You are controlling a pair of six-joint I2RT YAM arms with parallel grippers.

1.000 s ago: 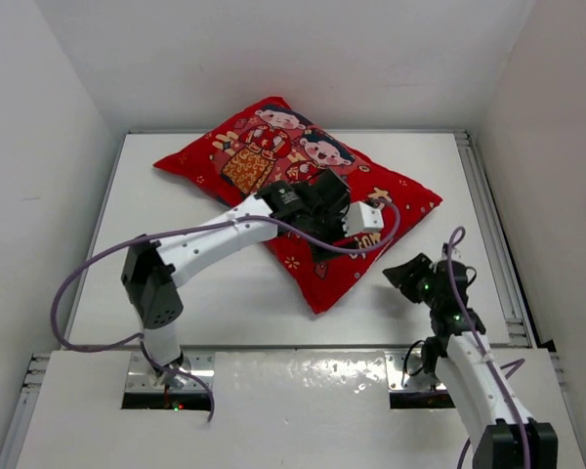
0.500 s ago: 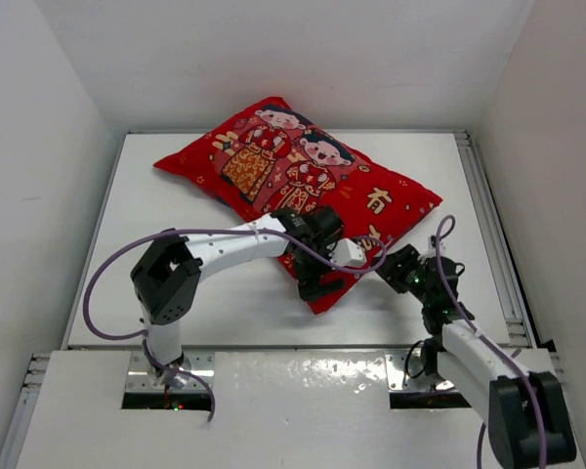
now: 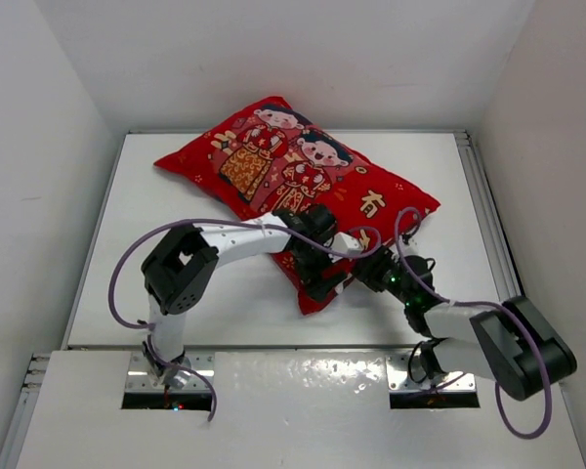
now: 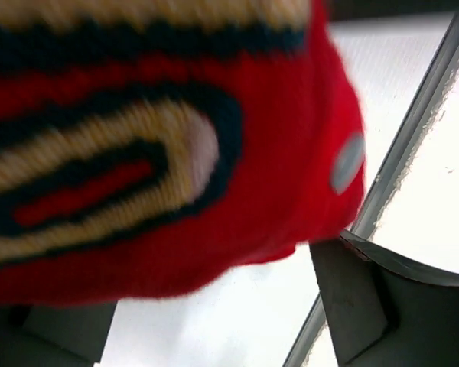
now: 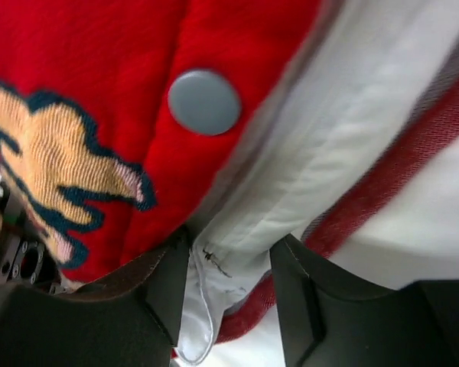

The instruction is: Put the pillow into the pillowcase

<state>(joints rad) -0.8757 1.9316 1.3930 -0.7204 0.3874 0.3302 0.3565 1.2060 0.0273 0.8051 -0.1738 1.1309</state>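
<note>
The red printed pillowcase (image 3: 303, 176) lies diagonally on the table, plump and filled. Its open near corner faces me. In the right wrist view the white pillow (image 5: 329, 130) bulges out between the red top layer (image 5: 99, 76) with a grey snap button (image 5: 204, 102) and the red hem (image 5: 413, 145). My right gripper (image 3: 364, 272) is still partly open around that white pillow corner (image 5: 229, 252), starting to close. My left gripper (image 3: 324, 283) sits at the same near corner. Its jaws (image 4: 214, 279) stand wide apart under the hanging red fabric (image 4: 176, 153), holding nothing.
The white table (image 3: 206, 318) is boxed in by white walls on three sides. A metal rail (image 3: 488, 225) runs along its right edge and another, along its front edge, shows in the left wrist view (image 4: 413, 130). The raised front platform (image 3: 303, 391) carries both arm bases.
My left gripper has come off the top of the pillowcase and moved down to its near corner. My right gripper has moved left to that corner and is starting to close on the white pillow.
</note>
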